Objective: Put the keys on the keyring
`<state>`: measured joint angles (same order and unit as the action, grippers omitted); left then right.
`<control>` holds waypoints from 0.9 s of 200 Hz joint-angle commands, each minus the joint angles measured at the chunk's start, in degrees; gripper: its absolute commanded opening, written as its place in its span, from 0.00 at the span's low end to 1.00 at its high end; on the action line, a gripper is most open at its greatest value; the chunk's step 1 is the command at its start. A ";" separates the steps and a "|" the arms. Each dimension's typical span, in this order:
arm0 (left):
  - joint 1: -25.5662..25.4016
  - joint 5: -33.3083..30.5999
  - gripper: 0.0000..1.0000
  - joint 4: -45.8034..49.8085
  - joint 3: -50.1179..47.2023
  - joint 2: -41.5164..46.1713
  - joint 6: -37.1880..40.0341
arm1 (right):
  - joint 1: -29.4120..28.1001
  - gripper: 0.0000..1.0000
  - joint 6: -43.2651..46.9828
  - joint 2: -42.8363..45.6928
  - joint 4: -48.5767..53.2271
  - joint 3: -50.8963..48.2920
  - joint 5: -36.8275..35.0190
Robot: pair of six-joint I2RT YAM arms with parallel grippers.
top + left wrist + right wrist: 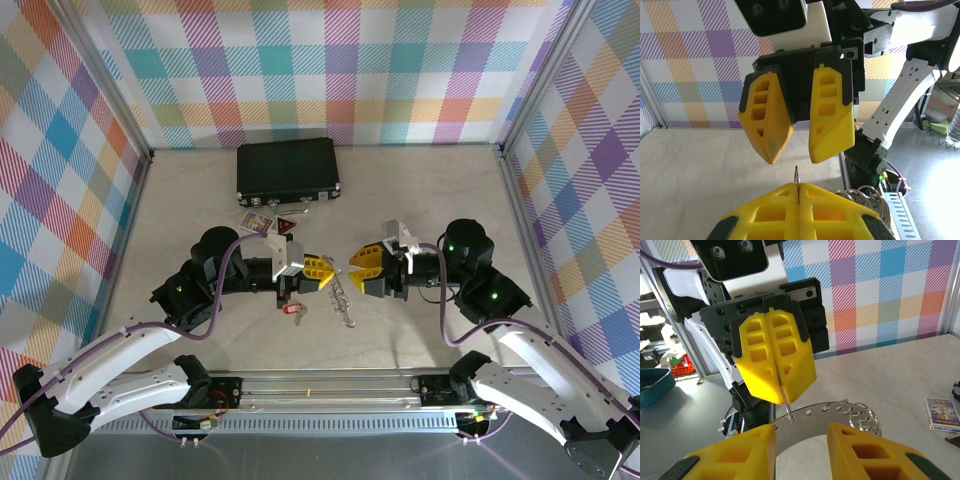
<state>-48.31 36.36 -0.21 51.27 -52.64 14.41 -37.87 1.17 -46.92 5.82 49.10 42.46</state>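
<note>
A black rectangular hard case with silver metal trim (288, 170) lies flat at the far middle of the pale beige tabletop (430, 200), with its handle on the near side. Just in front of it, close beside each other, sit a small rectangular printed card pack (256, 223) and a red triangular card (288, 227). Pastel plaid fabric walls (330, 70) close in three sides of the table, and a silver aluminium rail (330, 385) runs along its near edge.

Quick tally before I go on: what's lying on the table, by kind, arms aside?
Black case: 1
Card pack: 1
Red card: 1
Key: 1
Total: 4
</note>
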 commanded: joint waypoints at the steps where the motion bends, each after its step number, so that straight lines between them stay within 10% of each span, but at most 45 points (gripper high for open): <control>1: -0.78 1.96 0.00 -2.03 2.04 -0.36 0.26 | -0.87 0.29 2.15 -0.10 0.37 1.60 1.10; 180: -1.41 2.36 0.00 -1.65 1.95 -0.83 -0.14 | -4.84 0.00 8.49 -2.74 4.15 3.76 -0.91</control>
<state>-48.73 38.06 0.01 51.27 -53.67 14.37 -41.71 8.10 -49.56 9.41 50.83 41.80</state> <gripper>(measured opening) 0.059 0.045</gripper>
